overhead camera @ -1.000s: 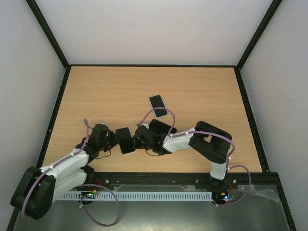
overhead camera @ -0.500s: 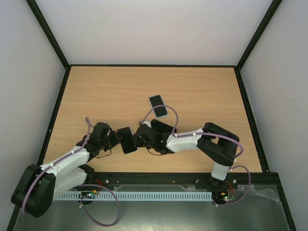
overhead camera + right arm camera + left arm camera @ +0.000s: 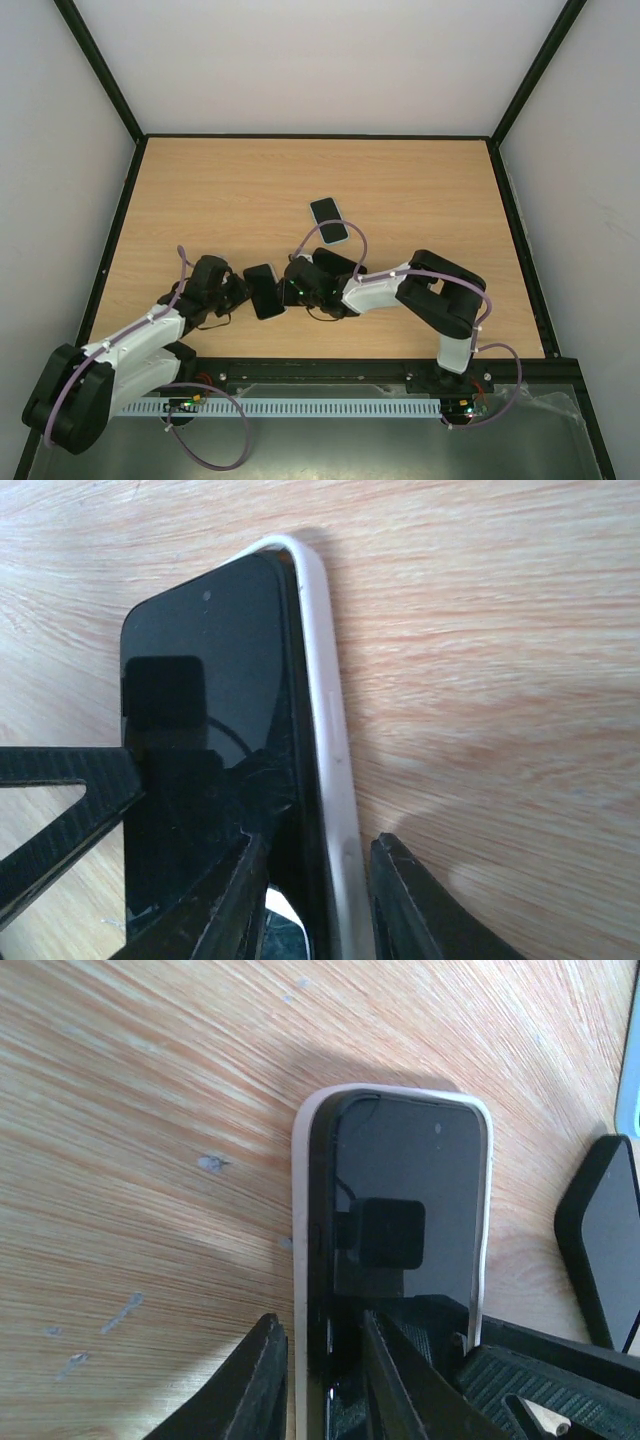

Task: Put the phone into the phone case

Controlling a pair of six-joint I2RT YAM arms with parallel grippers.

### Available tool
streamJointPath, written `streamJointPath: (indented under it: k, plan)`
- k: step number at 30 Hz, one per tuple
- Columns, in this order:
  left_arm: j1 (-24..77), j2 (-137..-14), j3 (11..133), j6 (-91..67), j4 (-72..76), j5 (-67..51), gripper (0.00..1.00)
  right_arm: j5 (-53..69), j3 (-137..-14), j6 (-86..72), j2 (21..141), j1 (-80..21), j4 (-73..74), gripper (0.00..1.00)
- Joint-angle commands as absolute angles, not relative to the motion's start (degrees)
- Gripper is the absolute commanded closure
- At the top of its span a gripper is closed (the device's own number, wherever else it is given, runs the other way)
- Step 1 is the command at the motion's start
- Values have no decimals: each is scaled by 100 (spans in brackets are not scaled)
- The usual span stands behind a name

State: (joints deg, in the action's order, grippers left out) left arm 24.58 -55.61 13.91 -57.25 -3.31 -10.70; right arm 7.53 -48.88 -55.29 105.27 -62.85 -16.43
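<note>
A black phone (image 3: 264, 290) sits inside a white case and lies near the table's front edge, between my two grippers. In the left wrist view the phone (image 3: 410, 1180) fills the white case (image 3: 299, 1210), and my left gripper (image 3: 320, 1360) straddles its left edge, one finger outside the case and one on the screen. In the right wrist view my right gripper (image 3: 315, 890) straddles the opposite edge of the phone (image 3: 200, 710) and case (image 3: 325, 710). From above, the left gripper (image 3: 245, 290) and the right gripper (image 3: 285, 290) flank the phone.
A second dark-screened device with a light rim (image 3: 329, 220) lies farther back on the wooden table (image 3: 420, 190). A black rounded slab (image 3: 600, 1240) lies beside the phone. Black frame rails border the table.
The right arm's elbow swung out to the right and came back. The phone and both grippers have barely moved.
</note>
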Motion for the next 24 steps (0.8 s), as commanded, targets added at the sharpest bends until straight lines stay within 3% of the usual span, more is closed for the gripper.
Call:
streamJointPath:
  k: [1, 9, 24]
  plan:
    - [2487, -5507, 1271, -5802, -144, -1264, 80, 1090, -4752, -5560, 10758, -6281, -2050, 71]
    - [2509, -5766, 1168, -5955, 234, -1490, 87, 1512, -4645, -5881, 10866, -6282, -2606, 75]
    - [2549, -5608, 1032, -6075, 87, -1397, 81, 1941, -4055, -6785, 10743, -6192, -4232, 77]
